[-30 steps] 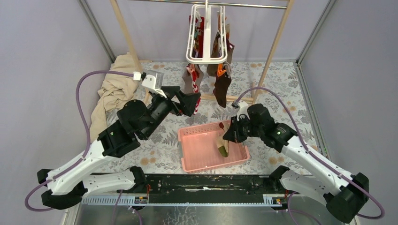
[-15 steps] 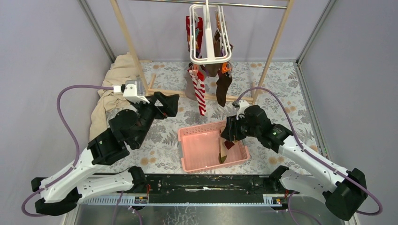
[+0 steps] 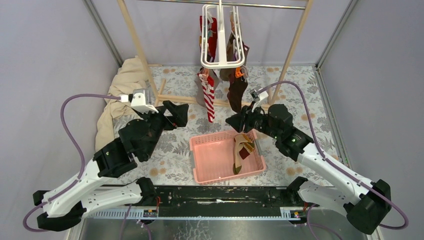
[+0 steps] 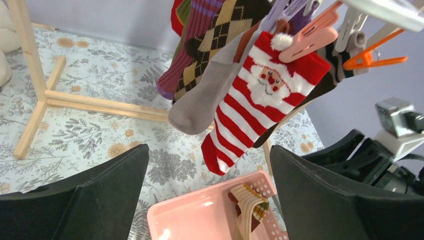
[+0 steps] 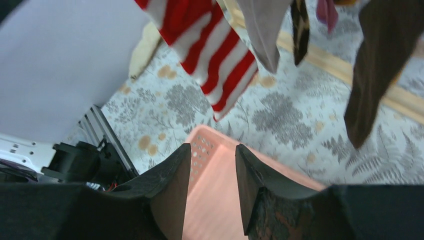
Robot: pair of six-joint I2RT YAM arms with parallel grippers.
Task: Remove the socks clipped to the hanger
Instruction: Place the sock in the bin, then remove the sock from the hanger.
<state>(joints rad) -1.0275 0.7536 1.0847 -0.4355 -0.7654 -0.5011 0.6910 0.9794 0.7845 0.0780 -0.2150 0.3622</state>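
now, hanger (image 3: 220, 45): white, hooked on the rail (image 3: 265, 6), high over the table's (image 3: 310, 95) far side.
socks (image 3: 220, 92): clipped under the hanger; striped sock (image 4: 250, 115), grey sock (image 4: 200, 105) and brown sock (image 3: 236, 97) dangle lowest.
basket (image 3: 210, 165): pink, on the table below the socks; a tan sock (image 3: 241, 150) lies in its right side.
left gripper (image 4: 207, 155): jaws wide, empty, near the striped sock, not touching.
right gripper (image 5: 212, 150): jaws narrowly apart, nothing between them, over the basket's far edge.

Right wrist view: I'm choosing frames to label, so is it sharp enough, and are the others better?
Right wrist: striped sock and brown sock smeared, fingers dark. Left wrist: the same striped sock crisp. Top external: evenly lit, sharp.
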